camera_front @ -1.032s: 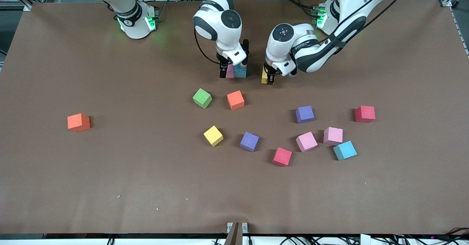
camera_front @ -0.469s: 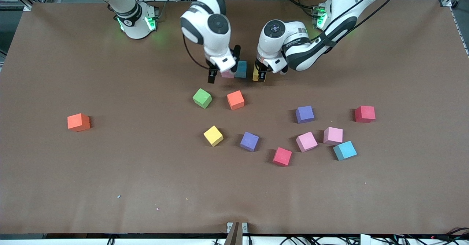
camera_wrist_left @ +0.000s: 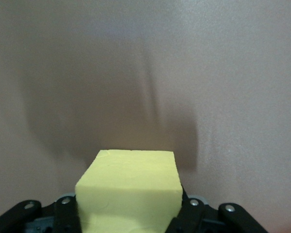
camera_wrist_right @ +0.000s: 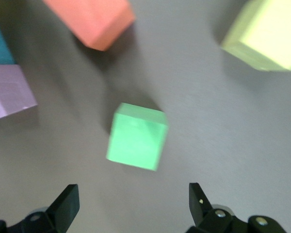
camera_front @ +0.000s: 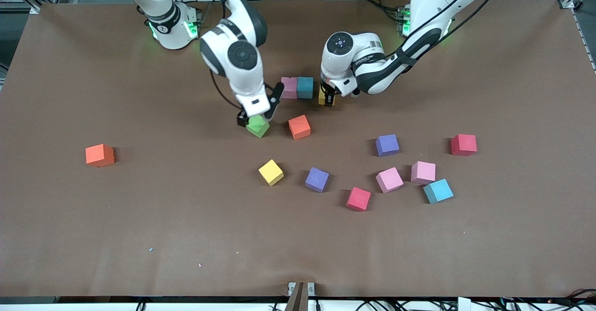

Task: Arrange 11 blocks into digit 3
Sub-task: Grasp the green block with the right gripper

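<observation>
Left gripper (camera_front: 327,98) is pinching a yellow block (camera_wrist_left: 128,191) beside the teal block (camera_front: 305,87); right gripper (camera_front: 257,113) is hovering, jaws spread, over the green block (camera_front: 257,127)

A green block (camera_wrist_right: 137,136) is seen on the brown table (camera_wrist_right: 208,111), centred ahead of the right gripper (camera_wrist_right: 134,204), whose two black fingertips (camera_wrist_right: 68,203) are spread wide with nothing between them. An orange block (camera_wrist_right: 93,19) is seen near it, a yellow block (camera_wrist_right: 265,34) well apart. A purple-pink block (camera_wrist_right: 9,92) is set touching a teal block (camera_wrist_right: 0,46) at the frame edge.
</observation>
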Controlling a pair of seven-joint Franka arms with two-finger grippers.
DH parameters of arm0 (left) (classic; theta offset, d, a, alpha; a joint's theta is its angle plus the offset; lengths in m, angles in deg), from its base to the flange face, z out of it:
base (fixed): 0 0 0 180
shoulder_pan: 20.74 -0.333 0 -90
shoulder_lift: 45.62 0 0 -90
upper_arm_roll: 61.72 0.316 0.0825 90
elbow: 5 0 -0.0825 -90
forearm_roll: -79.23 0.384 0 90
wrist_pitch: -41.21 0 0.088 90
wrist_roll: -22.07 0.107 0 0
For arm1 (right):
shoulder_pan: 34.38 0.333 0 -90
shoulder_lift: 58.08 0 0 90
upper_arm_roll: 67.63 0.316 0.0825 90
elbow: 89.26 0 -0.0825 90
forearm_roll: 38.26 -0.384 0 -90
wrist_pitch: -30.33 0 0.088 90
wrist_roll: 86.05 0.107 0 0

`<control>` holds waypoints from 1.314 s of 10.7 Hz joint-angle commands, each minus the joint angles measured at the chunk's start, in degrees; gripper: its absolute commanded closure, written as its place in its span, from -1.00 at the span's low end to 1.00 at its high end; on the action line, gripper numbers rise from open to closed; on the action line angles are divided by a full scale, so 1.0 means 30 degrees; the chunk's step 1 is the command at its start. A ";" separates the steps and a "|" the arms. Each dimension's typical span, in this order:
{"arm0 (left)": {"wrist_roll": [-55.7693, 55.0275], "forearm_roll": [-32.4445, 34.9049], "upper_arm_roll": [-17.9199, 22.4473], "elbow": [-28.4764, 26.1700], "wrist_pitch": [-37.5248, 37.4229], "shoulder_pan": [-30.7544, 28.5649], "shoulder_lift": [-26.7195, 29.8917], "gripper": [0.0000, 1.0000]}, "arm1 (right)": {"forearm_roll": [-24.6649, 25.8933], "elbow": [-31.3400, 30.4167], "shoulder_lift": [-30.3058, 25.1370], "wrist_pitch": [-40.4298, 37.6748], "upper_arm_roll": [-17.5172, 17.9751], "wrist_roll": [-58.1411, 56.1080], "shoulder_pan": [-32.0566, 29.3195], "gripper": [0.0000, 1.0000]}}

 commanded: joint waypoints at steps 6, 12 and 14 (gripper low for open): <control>-0.6482 0.0883 -0.0251 0.0289 -0.0486 0.0614 0.0089 1.00 | 0.1729 0.4731 0.2158 -0.2744 0.0295 0.0393 -0.1306 -1.00; -0.7916 0.0883 -0.0429 0.0289 -0.0545 0.0701 0.0089 1.00 | -0.1935 0.2661 0.1634 -0.0149 0.0296 0.6722 -0.2187 -1.00; -0.8474 0.0883 -0.0429 0.0318 -0.0545 0.0905 0.0031 1.00 | -0.1935 0.1363 0.1367 0.1123 0.0267 0.6810 -0.2273 -1.00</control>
